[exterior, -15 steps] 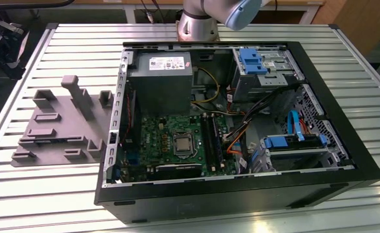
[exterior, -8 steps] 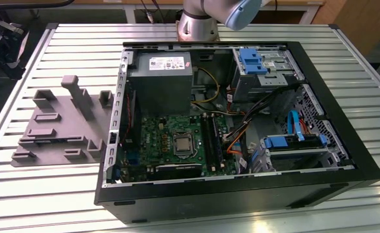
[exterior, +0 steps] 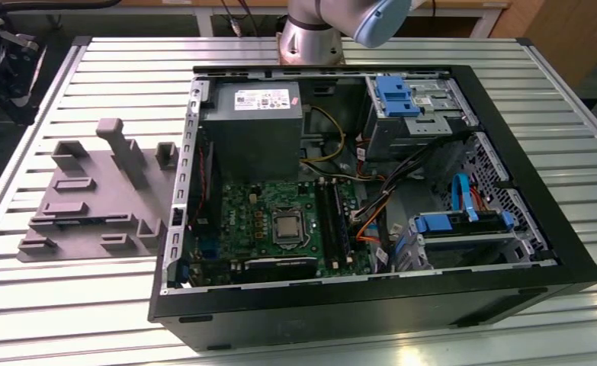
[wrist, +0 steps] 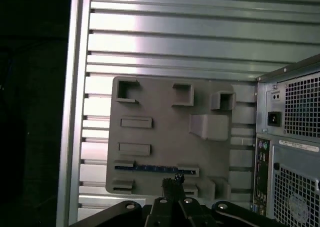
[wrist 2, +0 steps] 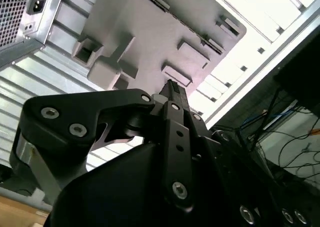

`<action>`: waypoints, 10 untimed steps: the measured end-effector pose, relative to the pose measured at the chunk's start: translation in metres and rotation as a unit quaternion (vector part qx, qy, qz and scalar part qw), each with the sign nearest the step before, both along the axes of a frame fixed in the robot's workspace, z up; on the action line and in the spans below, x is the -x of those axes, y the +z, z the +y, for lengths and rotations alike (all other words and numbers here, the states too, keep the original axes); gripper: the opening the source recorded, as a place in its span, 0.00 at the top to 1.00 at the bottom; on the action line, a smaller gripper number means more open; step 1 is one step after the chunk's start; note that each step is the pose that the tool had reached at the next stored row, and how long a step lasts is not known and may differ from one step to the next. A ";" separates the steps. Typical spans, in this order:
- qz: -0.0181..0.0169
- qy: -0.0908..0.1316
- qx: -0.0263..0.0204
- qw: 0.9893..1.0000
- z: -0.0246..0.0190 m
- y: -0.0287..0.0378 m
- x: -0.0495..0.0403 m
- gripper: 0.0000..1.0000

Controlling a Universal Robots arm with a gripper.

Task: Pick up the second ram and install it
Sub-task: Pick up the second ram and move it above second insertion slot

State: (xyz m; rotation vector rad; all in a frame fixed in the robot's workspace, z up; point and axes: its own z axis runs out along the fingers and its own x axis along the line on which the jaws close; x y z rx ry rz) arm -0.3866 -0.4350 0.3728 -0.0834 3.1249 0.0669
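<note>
Ribbed metal desk (wrist: 165, 42) runs under everything. Closest to the wrist cameras, the hand (wrist: 172, 183) is drawn narrow with nothing between its tips, poised above a grey holder tray (wrist: 165, 122). The second ram (wrist: 155, 169) sits in a long slot of that tray, just beside the hand's tip in the first wrist view; whether they touch I cannot tell. Beyond the tray sits the open computer case (exterior: 542, 252), its motherboard (exterior: 268, 221) exposed.

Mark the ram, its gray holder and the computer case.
ram (wrist: 150, 168): first wrist view, middle of its blue edge.
holder (wrist: 165, 132): first wrist view, bare flat middle.
case (exterior: 380, 320): exterior view, black side wall.
</note>
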 end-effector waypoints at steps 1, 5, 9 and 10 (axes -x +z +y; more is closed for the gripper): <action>0.000 0.034 0.000 0.999 0.0000 -0.0005 0.0000 0.89; 0.000 0.083 0.000 0.997 0.0000 -0.0012 0.0000 0.89; 0.000 0.119 0.000 0.993 0.0000 -0.0017 0.0001 0.89; 0.000 0.128 0.000 0.992 0.0000 -0.0018 0.0001 0.89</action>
